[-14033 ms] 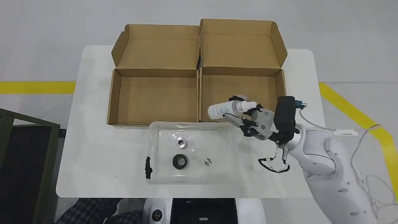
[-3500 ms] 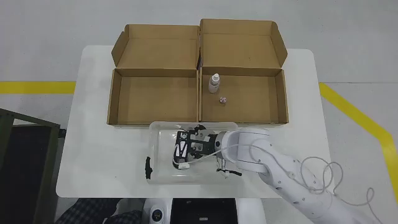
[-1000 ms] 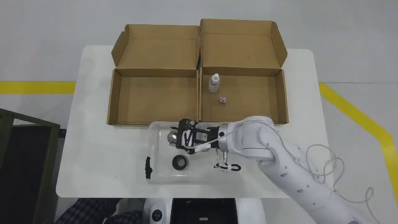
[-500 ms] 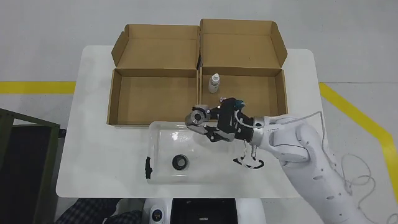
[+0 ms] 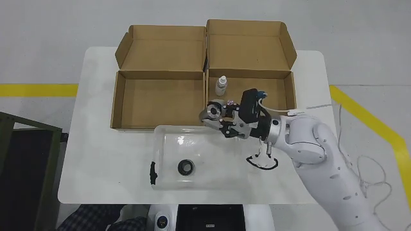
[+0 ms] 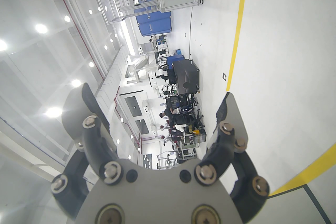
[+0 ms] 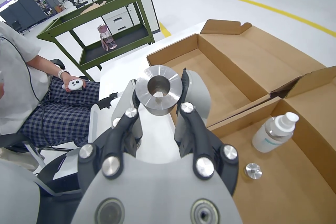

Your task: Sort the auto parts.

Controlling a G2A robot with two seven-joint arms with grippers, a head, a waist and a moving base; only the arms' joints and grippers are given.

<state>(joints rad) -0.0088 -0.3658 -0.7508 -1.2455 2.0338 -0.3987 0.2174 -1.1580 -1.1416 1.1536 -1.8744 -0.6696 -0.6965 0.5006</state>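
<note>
Well, the right arm lies slantwise over the counter [image 5: 96, 135], from its near right corner toward the middle. The right tool [image 5: 217, 115] is clamped on a steel bushing [image 5: 210, 111], a short, thick ring with a bore through it, pinched by its sides between both fingers [image 7: 195, 88]. The bushing hangs above the near left corner of the right-hand cardboard box [image 5: 290, 102], close to the wall beside the left-hand cardboard box [image 5: 117, 102]. Inside the right-hand box stands a small white bottle [image 7: 273, 134], with a little metal plug [image 7: 252, 170] near it. The bottle carries a label with pale print, too small for me to read, I think. Nearer the counter's front edge sits a clear tray [image 5: 160, 141] with a black ring [image 5: 186, 165] in it. The left tool [image 6: 157, 101] points away from the counter, its fingers spread wide with nothing between them.
</note>
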